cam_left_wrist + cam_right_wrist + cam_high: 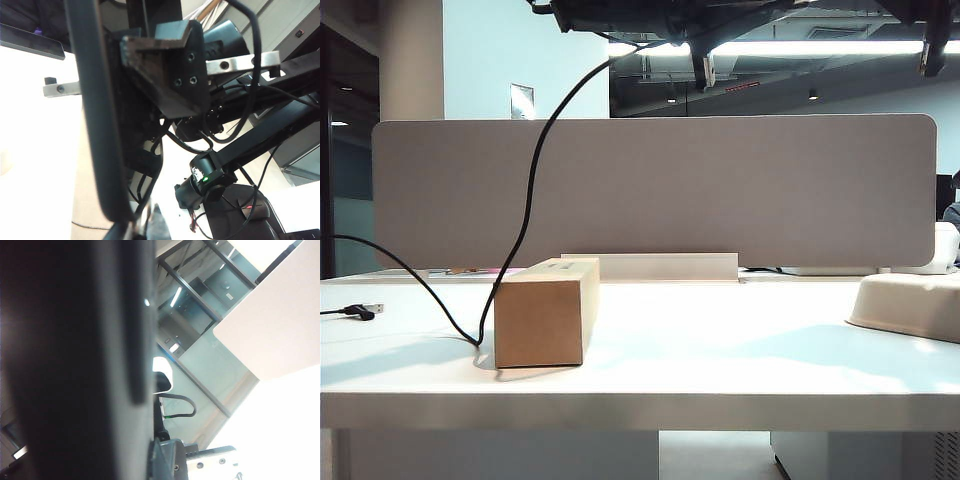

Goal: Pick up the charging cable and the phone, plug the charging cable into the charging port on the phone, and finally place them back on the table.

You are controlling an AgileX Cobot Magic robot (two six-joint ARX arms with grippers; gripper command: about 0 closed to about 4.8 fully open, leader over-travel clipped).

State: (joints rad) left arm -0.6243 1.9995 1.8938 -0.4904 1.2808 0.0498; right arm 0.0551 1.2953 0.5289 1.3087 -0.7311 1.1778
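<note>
The charging cable [530, 190] hangs as a long black cord from the top of the exterior view, drops to the table beside the box and runs left; its black USB plug [362, 311] lies on the table [720, 370]. Both arms are raised at the top edge of that view. In the left wrist view my left gripper [145, 227] is shut on the cable's [150, 192] upper end, right beside the phone's [95, 110] end. My right gripper [127, 65] is shut on the phone [75, 365], one finger [167, 460] against its side. The charging port is hidden.
A brown cardboard box [545, 312] stands on the left half of the table. A white tray [910, 300] sits at the right edge. A grey divider panel [720, 190] runs along the back.
</note>
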